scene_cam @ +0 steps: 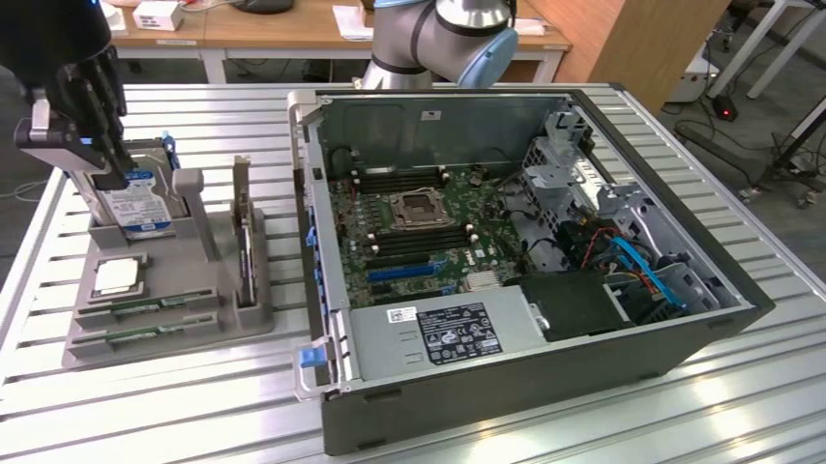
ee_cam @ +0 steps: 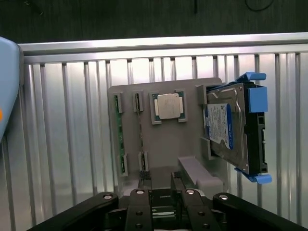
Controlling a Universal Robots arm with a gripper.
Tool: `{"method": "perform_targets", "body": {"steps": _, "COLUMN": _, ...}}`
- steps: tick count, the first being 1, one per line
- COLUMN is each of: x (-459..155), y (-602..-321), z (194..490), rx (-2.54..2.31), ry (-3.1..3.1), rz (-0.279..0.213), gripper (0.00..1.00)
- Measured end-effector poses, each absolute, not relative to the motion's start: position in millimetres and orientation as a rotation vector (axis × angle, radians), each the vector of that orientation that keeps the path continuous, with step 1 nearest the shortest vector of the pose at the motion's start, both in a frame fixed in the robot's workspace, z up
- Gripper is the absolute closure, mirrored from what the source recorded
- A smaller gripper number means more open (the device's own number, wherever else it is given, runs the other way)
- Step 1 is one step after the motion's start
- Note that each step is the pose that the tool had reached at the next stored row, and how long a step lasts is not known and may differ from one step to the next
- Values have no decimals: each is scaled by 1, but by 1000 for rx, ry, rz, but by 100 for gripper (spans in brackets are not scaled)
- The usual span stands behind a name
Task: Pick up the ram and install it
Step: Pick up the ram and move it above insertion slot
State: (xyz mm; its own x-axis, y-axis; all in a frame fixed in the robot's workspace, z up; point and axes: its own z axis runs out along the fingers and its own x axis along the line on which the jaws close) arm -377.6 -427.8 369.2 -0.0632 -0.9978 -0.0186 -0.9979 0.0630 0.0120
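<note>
Two ram sticks, thin green boards, lie in slots of the grey holder on the exterior view's left: one ram stick and a second in front of it. The wrist view shows them side by side, ram and ram. My gripper hangs above the holder's far end, beside the hard drive. In the wrist view the gripper is open with nothing between its fingers, and stands apart from the ram.
The holder also carries a CPU, a dark expansion card standing on edge, and the blue-labelled hard drive. The open computer case with its motherboard takes up the slatted metal table's middle. A wooden desk stands behind.
</note>
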Motion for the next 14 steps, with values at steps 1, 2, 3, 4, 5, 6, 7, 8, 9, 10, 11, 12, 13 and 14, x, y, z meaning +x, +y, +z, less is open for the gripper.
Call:
{"method": "perform_targets", "body": {"steps": 1, "x": -378, "y": -428, "z": 369, "rx": -2162, "ry": 2272, "rz": 34, "gripper": 71}}
{"method": "perform_targets", "body": {"steps": 2, "x": -378, "y": -428, "z": 369, "rx": -2176, "ry": 2258, "rz": 34, "gripper": 71}}
{"method": "perform_targets", "body": {"steps": 3, "x": -378, "y": -428, "z": 369, "rx": -2190, "ry": 2245, "rz": 34, "gripper": 71}}
{"method": "perform_targets", "body": {"steps": 4, "x": -378, "y": -428, "z": 369, "rx": -2199, "ry": 2236, "rz": 34, "gripper": 71}}
{"method": "perform_targets", "body": {"steps": 5, "x": -378, "y": -428, "z": 369, "rx": -2202, "ry": 2233, "rz": 34, "gripper": 71}}
{"method": "perform_targets", "body": {"steps": 6, "x": -378, "y": -428, "z": 369, "rx": -2202, "ry": 2233, "rz": 34, "gripper": 71}}
{"method": "perform_targets", "body": {"steps": 7, "x": -378, "y": -428, "z": 369, "rx": -2203, "ry": 2233, "rz": 34, "gripper": 71}}
{"method": "perform_targets", "body": {"steps": 8, "x": -378, "y": -429, "z": 369, "rx": -2203, "ry": 2232, "rz": 34, "gripper": 71}}
{"method": "perform_targets", "body": {"steps": 9, "x": -378, "y": -431, "z": 369, "rx": -2203, "ry": 2232, "rz": 34, "gripper": 71}}
{"method": "perform_targets", "body": {"steps": 10, "x": -378, "y": -433, "z": 369, "rx": -2203, "ry": 2232, "rz": 34, "gripper": 71}}
{"method": "perform_targets", "body": {"steps": 11, "x": -378, "y": -435, "z": 369, "rx": -2203, "ry": 2232, "rz": 34, "gripper": 71}}
{"method": "perform_targets", "body": {"steps": 12, "x": -378, "y": -437, "z": 369, "rx": -2204, "ry": 2232, "rz": 34, "gripper": 71}}
{"method": "perform_targets", "body": {"steps": 13, "x": -378, "y": -438, "z": 369, "rx": -2204, "ry": 2232, "rz": 34, "gripper": 71}}
{"method": "perform_targets", "body": {"steps": 14, "x": -378, "y": -440, "z": 369, "rx": -2204, "ry": 2231, "rz": 34, "gripper": 71}}
